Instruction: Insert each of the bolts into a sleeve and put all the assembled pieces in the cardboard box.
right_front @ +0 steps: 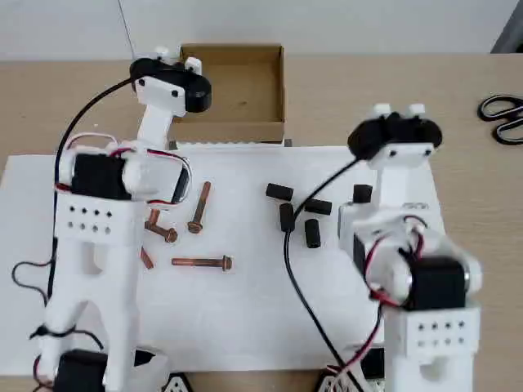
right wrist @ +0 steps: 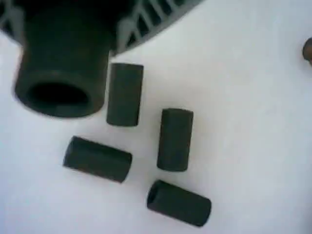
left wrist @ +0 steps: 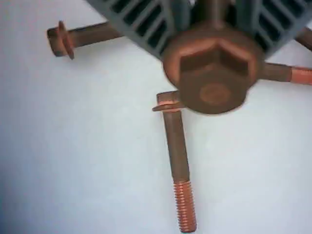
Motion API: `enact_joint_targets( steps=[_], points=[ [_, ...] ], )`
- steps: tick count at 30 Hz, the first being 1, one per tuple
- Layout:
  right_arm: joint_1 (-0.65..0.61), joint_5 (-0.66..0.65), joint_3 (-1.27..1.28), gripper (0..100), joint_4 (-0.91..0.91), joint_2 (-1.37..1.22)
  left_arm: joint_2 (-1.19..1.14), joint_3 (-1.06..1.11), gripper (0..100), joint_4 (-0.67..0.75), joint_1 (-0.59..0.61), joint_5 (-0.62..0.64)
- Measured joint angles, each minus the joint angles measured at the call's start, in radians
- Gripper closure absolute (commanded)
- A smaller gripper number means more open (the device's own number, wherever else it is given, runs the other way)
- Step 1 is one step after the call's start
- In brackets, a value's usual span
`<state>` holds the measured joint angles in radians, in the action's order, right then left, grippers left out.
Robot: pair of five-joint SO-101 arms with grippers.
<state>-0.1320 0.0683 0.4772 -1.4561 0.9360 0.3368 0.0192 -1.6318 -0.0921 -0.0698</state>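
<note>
Between my left fingers [left wrist: 141, 24] a bolt [left wrist: 214, 73] is clamped, head toward my wrist; my right fingers [right wrist: 146, 19] grip a sleeve [right wrist: 61, 48], bore end-on likewise. I judge both long axes must turn to meet

Copper-brown bolts [right_front: 202, 262] on white sheet [right_front: 245, 318], with threads of brighter orange. Same brown on the bolt [left wrist: 213, 73] up close, against a grey ribbed jaw. Matte black sleeves [right_front: 279, 192], also the close sleeve [right wrist: 61, 68]. Plain brown box [right_front: 245, 90]. Pale wood-coloured table [right_front: 368, 82]. White arms [right_front: 90, 245] with black motors [right_front: 98, 175], black cable [right_front: 290, 269], thin red wires [right_front: 369, 265]. Black scissors [right_front: 494, 114].
</note>
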Motion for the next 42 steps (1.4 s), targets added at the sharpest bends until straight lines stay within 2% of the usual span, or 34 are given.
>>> enact_joint_targets(
  steps=[8,14,22,28,32,38,42],
  points=[
    [-0.212,0.031,0.233,99.6,0.081,0.229,0.218,0.313,99,0.235,-0.005,0.321],
    [-0.351,0.031,0.325,99.6,0.089,0.292,0.397,0.514,99,0.396,-0.009,0.569],
    [-0.5,0.037,0.41,99.6,0.199,0.342,0.654,0.764,99,0.505,-0.011,0.773],
    [-0.628,0.037,0.496,99.6,0.27,0.4,0.914,0.97,99,0.652,-0.011,0.822],
    [-0.667,0.037,0.549,99.6,0.328,0.427,1.122,1.125,99,0.755,-0.018,0.822],
    [-0.681,0.037,0.612,99.6,0.405,0.434,1.405,1.26,99,0.769,-0.11,0.81],
    [-0.68,0.037,0.66,99.6,0.463,0.436,1.455,1.267,99,0.743,-0.152,0.81]
  ],
)
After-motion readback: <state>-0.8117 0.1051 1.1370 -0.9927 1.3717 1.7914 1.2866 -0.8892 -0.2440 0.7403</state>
